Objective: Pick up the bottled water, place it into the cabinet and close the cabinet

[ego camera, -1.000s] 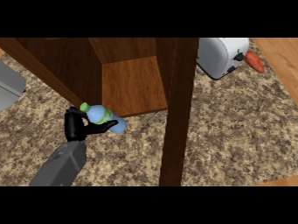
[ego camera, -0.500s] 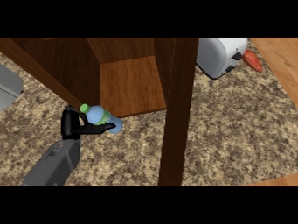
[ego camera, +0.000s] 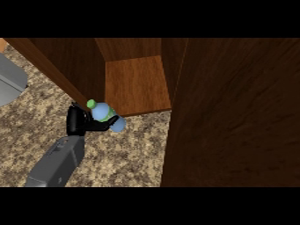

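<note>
With our left robot hand (ego camera: 78, 121) curled round the bottle (ego camera: 105, 115), held just in front of the cabinet (ego camera: 136, 83) at its open shelf, we judge it best to lift it over the front edge and set it deep inside, clear of the door (ego camera: 243, 110).

Nothing readable is showing anywhere: no text, label, brand, number or sign, not even on the bottle (ego camera: 103, 113).
</note>
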Robot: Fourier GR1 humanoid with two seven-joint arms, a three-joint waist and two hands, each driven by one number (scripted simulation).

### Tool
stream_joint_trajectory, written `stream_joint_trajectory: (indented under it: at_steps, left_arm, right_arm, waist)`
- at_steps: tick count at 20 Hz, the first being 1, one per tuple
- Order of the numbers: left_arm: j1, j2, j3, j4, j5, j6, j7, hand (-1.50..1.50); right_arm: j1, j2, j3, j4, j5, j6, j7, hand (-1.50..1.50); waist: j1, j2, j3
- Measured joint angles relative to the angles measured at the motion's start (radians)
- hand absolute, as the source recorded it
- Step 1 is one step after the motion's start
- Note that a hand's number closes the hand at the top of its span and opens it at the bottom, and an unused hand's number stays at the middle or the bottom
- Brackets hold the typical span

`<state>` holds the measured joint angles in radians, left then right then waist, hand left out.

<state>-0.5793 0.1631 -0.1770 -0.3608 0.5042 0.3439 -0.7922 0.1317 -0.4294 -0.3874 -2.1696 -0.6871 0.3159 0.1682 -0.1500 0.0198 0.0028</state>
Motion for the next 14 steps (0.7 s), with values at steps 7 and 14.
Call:
stream_joint_trajectory:
  at_steps: [7,14]
  left_arm:
    - [-0.018,-0.028,0.008,0.041,0.018,-0.042,0.007,1.50]
    - [-0.019,-0.051,0.003,0.055,0.048,-0.139,0.020,1.50]
  right_arm:
    - [0.023,-0.008,-0.013,-0.019,0.004,0.019,0.001,-1.50]
    - [0.044,-0.020,-0.016,-0.054,-0.005,0.028,0.022,1.50]
  waist:
    - [0.030,-0.007,-0.001]
    - [0.062,-0.009,-0.005]
